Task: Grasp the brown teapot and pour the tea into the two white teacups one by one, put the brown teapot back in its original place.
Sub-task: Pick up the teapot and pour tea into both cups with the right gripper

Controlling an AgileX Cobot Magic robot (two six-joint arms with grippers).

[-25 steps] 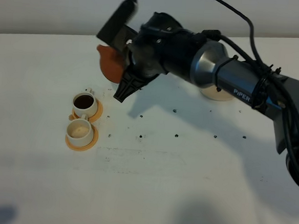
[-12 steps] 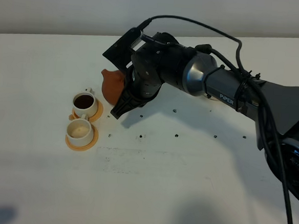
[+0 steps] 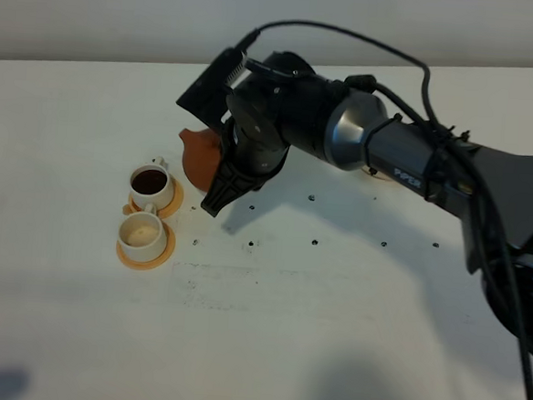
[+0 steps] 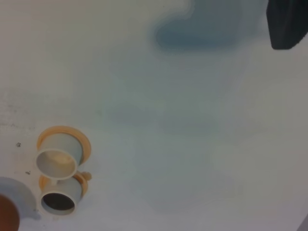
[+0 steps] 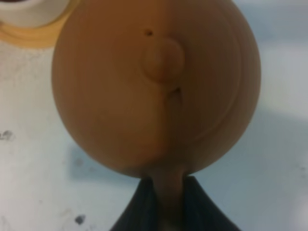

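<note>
Roughly half done: right gripper (image 5: 168, 204) pinches brown teapot (image 3: 199, 155) by its handle, far teacup (image 3: 150, 184) holds dark tea, near teacup (image 3: 141, 235) unfilled, return outstanding.

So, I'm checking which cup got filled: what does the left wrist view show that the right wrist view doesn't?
Left wrist only: both white teacups whole, the tea-filled cup and the pale-inside cup. Right wrist only: the right end effector shut on the handle of the brown teapot, and its lid knob. Shared: the teapot, an orange saucer, the white table.
</note>
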